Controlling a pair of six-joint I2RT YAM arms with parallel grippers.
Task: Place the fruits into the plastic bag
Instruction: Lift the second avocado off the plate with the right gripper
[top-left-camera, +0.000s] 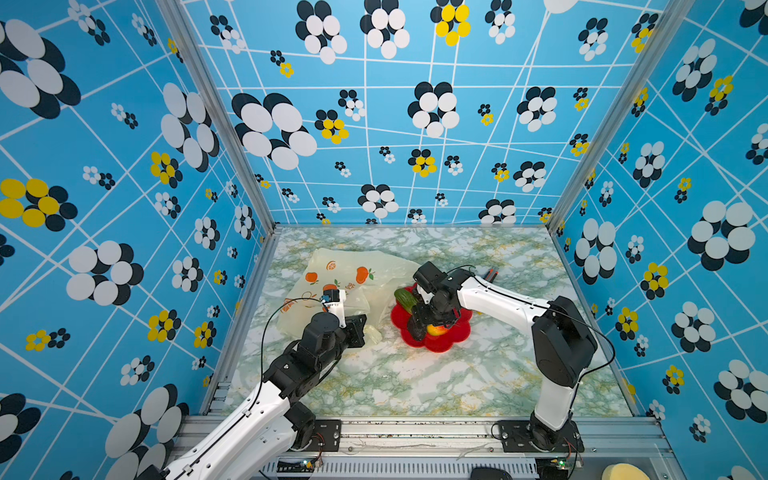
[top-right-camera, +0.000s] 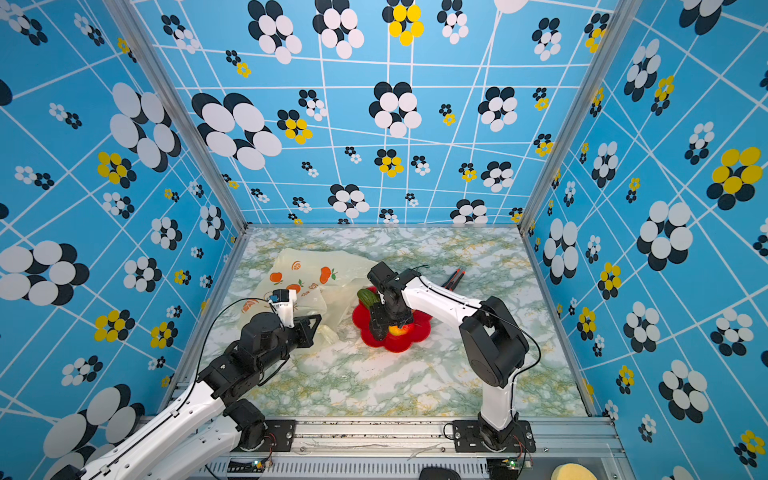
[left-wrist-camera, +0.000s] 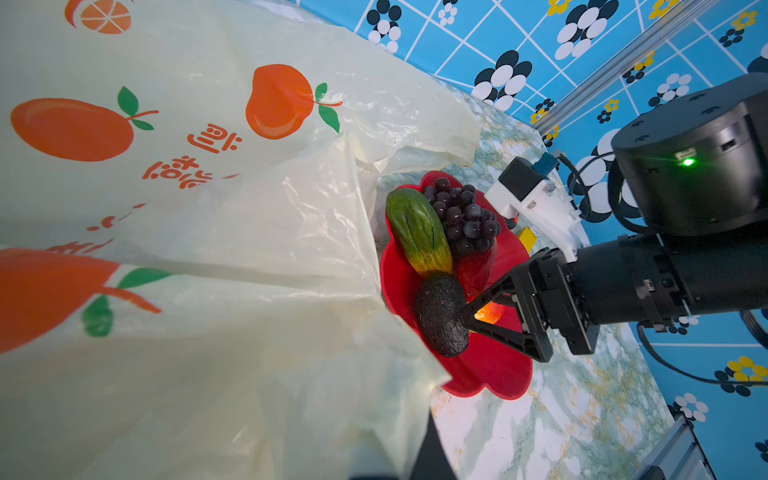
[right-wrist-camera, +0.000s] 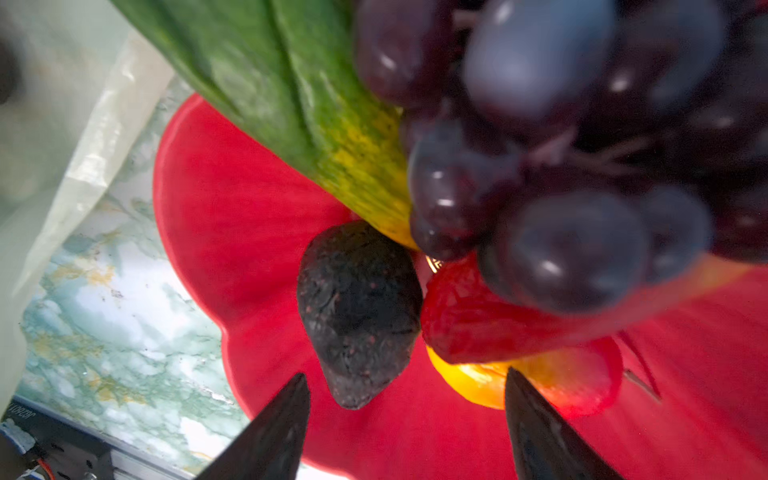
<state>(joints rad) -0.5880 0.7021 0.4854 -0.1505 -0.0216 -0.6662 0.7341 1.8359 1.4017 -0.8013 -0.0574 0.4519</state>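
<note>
Over the red plate (left-wrist-camera: 486, 374), the right tool (right-wrist-camera: 407, 374) stands open, off-centre about the dark avocado (right-wrist-camera: 357, 307) tip; closing so may squirt it away, while the left tool (top-left-camera: 363, 330) clenches the plastic bag (top-left-camera: 353, 266).

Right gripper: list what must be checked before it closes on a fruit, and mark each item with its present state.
1. Right gripper open: ok, the jaws stand apart above the plate.
2. Avocado in line with the jaws: ok, its narrow end lies between the fingertips, nearer one finger.
3. Only one fruit in the gap: not ok, the orange fruit lies by the other finger.
4. Left gripper shut on the bag: ok, the bag's edge is at its tip and the sheet is lifted.
5. Bag mouth open toward the plate: cannot tell, no opening shows.
</note>
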